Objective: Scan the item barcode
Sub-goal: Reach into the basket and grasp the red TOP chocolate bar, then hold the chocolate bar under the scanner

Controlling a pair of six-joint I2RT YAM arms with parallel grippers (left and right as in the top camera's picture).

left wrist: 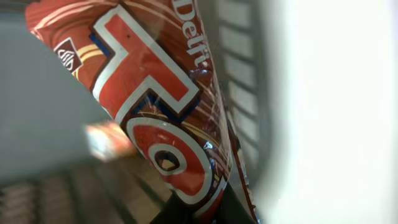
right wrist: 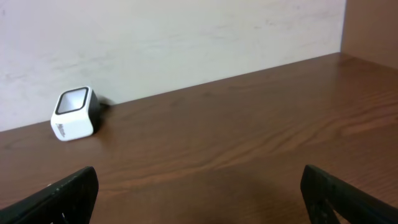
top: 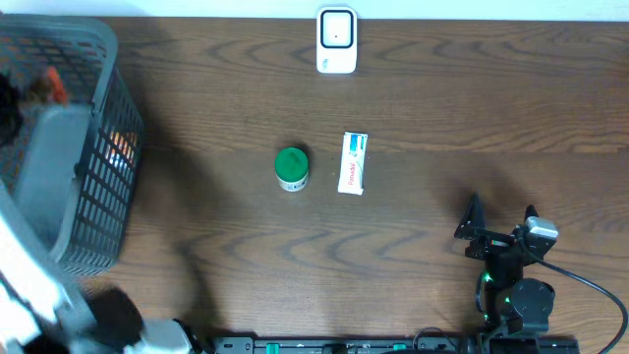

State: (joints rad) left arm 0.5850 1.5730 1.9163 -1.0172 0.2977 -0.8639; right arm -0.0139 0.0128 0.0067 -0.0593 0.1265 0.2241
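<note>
A red, glossy snack packet (left wrist: pixel 155 106) with big white-edged letters fills the left wrist view. My left gripper (left wrist: pixel 211 213) is shut on its lower end, above the grey basket (top: pixel 93 147) at the table's left; no barcode shows on the face I see. The white scanner (top: pixel 336 39) stands at the far middle edge, and the right wrist view shows this scanner (right wrist: pixel 73 114) by the wall. My right gripper (top: pixel 502 209) rests near the front right, and its fingers (right wrist: pixel 62 196) stand wide open with nothing between them.
A green-lidded jar (top: pixel 292 167) and a white toothpaste box (top: pixel 353 162) lie side by side at the table's middle. The basket's slatted walls (left wrist: pixel 242 81) lie below the packet. A black cable (top: pixel 590 285) trails from the right gripper.
</note>
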